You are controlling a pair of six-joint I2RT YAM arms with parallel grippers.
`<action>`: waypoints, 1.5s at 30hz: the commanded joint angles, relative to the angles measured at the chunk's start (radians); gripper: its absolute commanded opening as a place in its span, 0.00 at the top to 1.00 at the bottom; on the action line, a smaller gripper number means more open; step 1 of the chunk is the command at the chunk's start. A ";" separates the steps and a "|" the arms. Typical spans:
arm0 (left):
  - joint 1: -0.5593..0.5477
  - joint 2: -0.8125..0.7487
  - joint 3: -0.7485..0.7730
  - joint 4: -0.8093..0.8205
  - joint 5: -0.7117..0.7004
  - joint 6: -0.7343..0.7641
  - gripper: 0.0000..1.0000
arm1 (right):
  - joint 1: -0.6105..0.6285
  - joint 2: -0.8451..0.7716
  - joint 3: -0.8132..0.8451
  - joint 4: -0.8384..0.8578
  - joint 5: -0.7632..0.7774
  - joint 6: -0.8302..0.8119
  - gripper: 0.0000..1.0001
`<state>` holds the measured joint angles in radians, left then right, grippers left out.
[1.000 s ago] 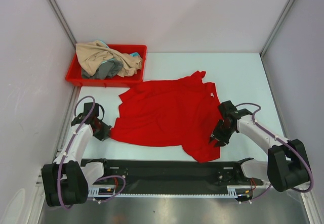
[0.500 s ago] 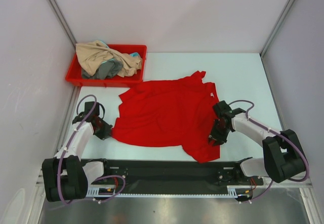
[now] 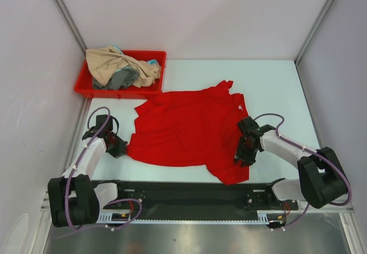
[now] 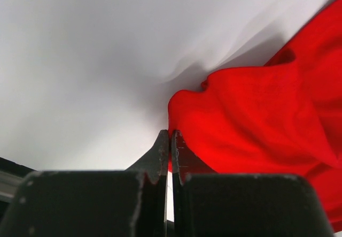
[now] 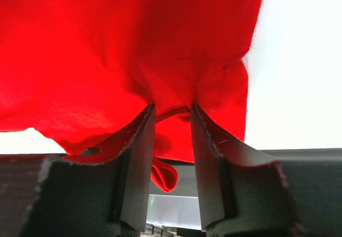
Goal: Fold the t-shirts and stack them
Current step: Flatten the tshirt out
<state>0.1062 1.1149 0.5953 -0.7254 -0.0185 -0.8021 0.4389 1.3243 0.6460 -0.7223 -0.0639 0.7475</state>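
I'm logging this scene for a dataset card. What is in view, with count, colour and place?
red t-shirt: 1, bright red, spread in the table's middle.
other t-shirts: a crumpled heap, beige on top with grey and light blue showing, in the tray.
tray: 1, red, far left of the table.
table: 1, pale.
left gripper: 1, black, fingers shut at the red t-shirt's left corner.
right gripper: 1, black, fingers partly closed with a fold of the red t-shirt's right edge between them.
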 commanded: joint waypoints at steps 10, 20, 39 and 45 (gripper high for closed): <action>0.007 0.011 0.014 0.023 0.011 0.018 1.00 | 0.024 -0.022 -0.025 -0.092 0.099 0.090 0.87; 0.007 0.020 0.046 -0.019 -0.006 0.035 1.00 | 0.026 -0.114 0.099 -0.235 0.162 0.069 1.00; 0.007 -0.009 0.051 -0.042 0.005 0.032 1.00 | 0.003 -0.106 0.104 -0.178 0.073 -0.002 0.71; 0.009 -0.007 0.047 -0.037 0.012 0.027 1.00 | -0.008 -0.100 0.066 -0.149 0.044 0.007 0.70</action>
<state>0.1062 1.1267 0.6361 -0.7677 -0.0181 -0.7773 0.4408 1.2259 0.7193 -0.9028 -0.0040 0.7582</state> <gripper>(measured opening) 0.011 0.295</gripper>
